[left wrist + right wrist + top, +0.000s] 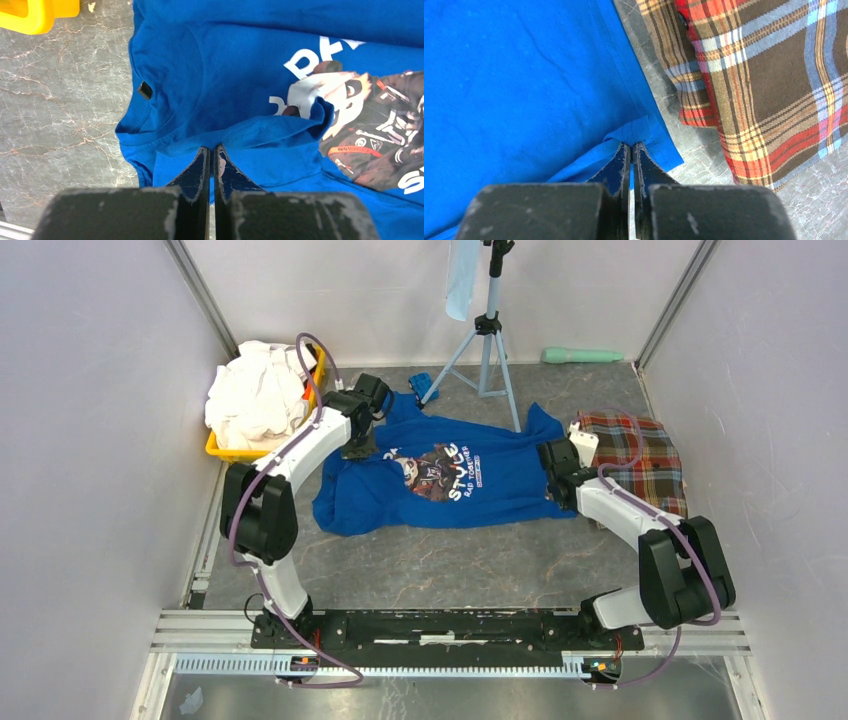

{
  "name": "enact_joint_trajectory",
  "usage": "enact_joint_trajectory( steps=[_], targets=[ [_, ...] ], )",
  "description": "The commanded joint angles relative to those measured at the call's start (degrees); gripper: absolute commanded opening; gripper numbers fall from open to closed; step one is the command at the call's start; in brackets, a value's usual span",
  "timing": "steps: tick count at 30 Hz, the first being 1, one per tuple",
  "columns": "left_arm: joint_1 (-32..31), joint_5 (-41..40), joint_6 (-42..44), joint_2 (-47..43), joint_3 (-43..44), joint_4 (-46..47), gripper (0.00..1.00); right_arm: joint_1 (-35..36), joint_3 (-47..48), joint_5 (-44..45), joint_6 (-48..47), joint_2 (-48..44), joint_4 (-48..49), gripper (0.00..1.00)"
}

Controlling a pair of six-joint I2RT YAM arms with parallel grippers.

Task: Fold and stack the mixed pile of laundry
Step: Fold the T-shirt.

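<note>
A royal-blue T-shirt with a chest graphic lies spread on the table, collar to the left. My left gripper is shut on a pinched fold of the T-shirt near its collar and shoulder. My right gripper is shut on the T-shirt's hem corner, next to the red-green plaid cloth. The plaid cloth lies flat at the right. White shirts are heaped in a yellow basket at the back left.
A grey tripod stands behind the T-shirt with a pale-blue cloth hanging from it. A small bright-blue object sits at the tripod's foot. A mint-green tube lies by the back wall. Walls close in left and right.
</note>
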Motion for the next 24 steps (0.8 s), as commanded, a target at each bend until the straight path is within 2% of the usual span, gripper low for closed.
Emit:
enact_joint_trajectory(
  steps=[1, 7, 9, 10, 11, 13, 14, 15, 17, 21, 24],
  targets=[
    [1.78, -1.79, 2.79, 0.62, 2.62, 1.45, 0.02, -0.42, 3.9, 1.73, -1.07, 1.35, 1.92, 0.0],
    [2.25, -1.91, 3.3, 3.49, 4.75, 2.36, 0.04, -0.69, 4.7, 0.32, -2.21, 3.73, 3.34, 0.0],
    [2.42, -1.96, 3.09, 4.52, 6.12, 1.49, 0.09, -0.93, 5.16, -0.94, -2.66, 4.66, 3.15, 0.08],
    [2.41, -1.95, 3.04, 4.41, 6.6, 1.15, 0.17, -1.07, 5.5, -1.55, -2.94, 4.7, 2.89, 0.14],
    [2.41, -1.95, 3.0, 3.89, 6.75, 0.84, 0.35, -1.04, 5.77, -2.43, -3.39, 4.48, 2.72, 0.25],
    [2.42, -2.21, 2.55, 1.39, 5.92, 0.72, 0.8, -1.07, 6.22, -3.36, -4.0, 3.16, 2.08, 0.44],
    [2.44, -2.59, 2.21, -0.17, 5.22, 0.65, 0.96, -1.07, 6.15, -3.85, -4.11, 2.22, 1.73, 0.52],
    [2.38, -3.03, 1.79, -2.33, 4.16, 0.76, 1.0, -1.07, 6.0, -4.34, -4.41, 0.6, 1.59, 0.61],
    [2.43, -4.19, 0.59, -6.26, 2.0, 0.06, 1.0, -1.05, 5.35, -5.69, -4.92, -2.37, 1.37, 0.69],
    [2.37, -4.48, -3.89, -16.19, -6.25, -0.9, 1.0, -0.53, 1.68, -8.51, -5.57, -9.49, 1.54, 0.71],
    [2.4, -3.94, -7.41, -24.66, -17.1, 0.81, 0.95, -0.14, -3.29, -9.71, -5.62, -14.22, 1.85, 0.7]
  ],
)
